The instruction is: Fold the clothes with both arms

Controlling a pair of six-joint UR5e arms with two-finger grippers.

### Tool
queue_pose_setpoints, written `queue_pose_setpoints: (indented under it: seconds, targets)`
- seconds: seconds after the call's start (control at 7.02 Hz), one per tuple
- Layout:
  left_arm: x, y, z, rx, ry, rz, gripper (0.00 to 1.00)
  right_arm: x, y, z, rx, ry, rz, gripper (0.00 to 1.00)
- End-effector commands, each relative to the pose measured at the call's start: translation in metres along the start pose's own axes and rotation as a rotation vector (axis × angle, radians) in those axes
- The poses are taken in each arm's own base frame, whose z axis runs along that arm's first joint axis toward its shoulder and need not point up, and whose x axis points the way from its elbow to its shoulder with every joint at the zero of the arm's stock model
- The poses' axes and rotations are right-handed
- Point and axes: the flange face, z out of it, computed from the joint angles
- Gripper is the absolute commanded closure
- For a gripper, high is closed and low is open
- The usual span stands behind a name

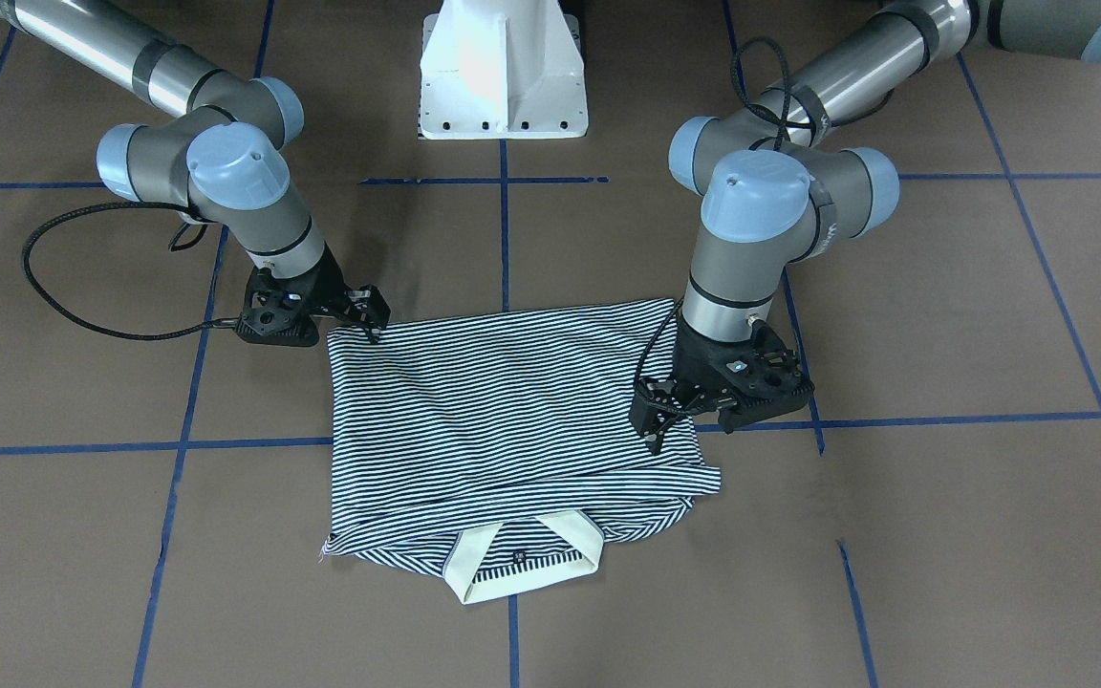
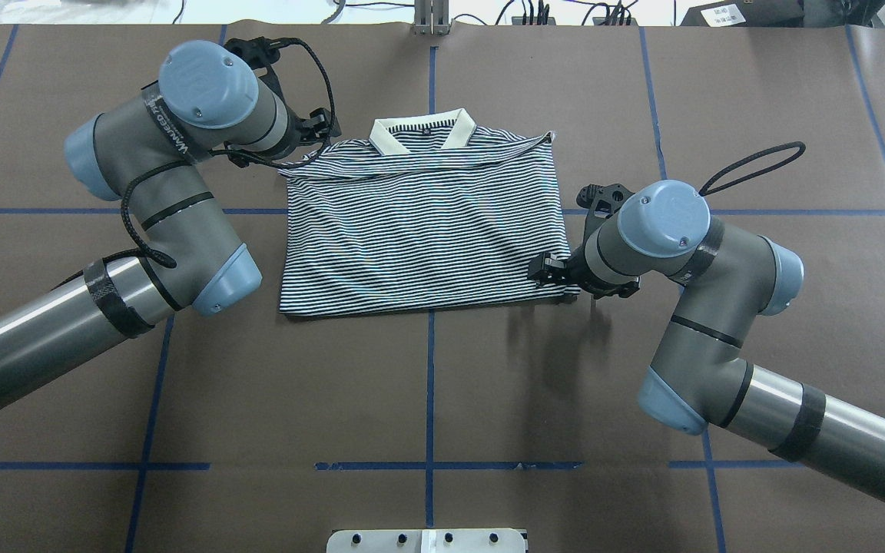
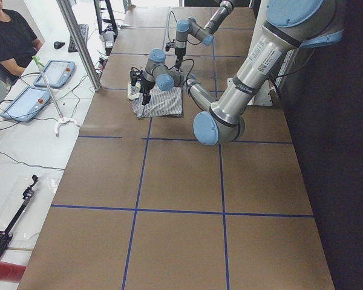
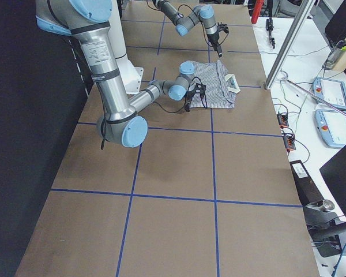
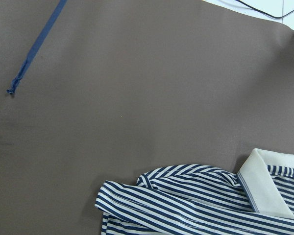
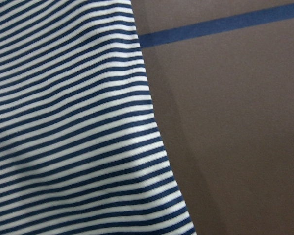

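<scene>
The striped polo shirt (image 1: pixel 512 411) lies folded flat on the brown table, its cream collar (image 1: pixel 522 564) at the far edge from the robot. It also shows in the overhead view (image 2: pixel 419 230). My left gripper (image 1: pixel 667 420) hangs over the shirt's edge near the shoulder, beside the collar (image 2: pixel 423 130); in the overhead view (image 2: pixel 319 132) it looks open and holds no cloth. My right gripper (image 1: pixel 374 315) is at the shirt's near corner (image 2: pixel 546 270) and looks open. The left wrist view shows the shoulder fold (image 5: pixel 186 200). The right wrist view shows the side edge (image 6: pixel 63 122). Neither wrist view shows fingers.
The white pedestal base (image 1: pixel 503 76) stands at the robot's side of the table. Blue tape lines (image 2: pixel 430 384) cross the brown table cover. A person (image 3: pixel 9 36) sits beside tablets (image 3: pixel 27 103) past the table's far side.
</scene>
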Motion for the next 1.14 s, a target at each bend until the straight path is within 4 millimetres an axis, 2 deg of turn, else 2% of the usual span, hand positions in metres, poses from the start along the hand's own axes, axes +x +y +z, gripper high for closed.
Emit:
queue_pose_setpoints:
  seconds: [0.0,0.43,0.71,0.86,1.0]
  targets:
    - [0.000,0.000,0.000,0.000,-0.001,0.001,0.00,0.000,-0.006,-0.006,0.000,-0.009,0.001,1.00]
    - [0.000,0.000,0.000,0.002,0.001,-0.001,0.00,-0.003,-0.009,-0.013,0.004,-0.022,0.002,1.00]
    - [0.001,0.000,-0.001,0.003,0.005,-0.003,0.00,0.003,-0.011,-0.021,-0.027,-0.033,0.011,1.00]
    - [0.004,0.001,-0.005,0.003,0.014,-0.020,0.00,0.031,0.001,-0.027,-0.037,-0.014,0.016,1.00]
    - [0.009,0.015,-0.004,-0.010,0.020,-0.017,0.00,0.060,0.037,-0.044,-0.081,-0.017,0.010,1.00]
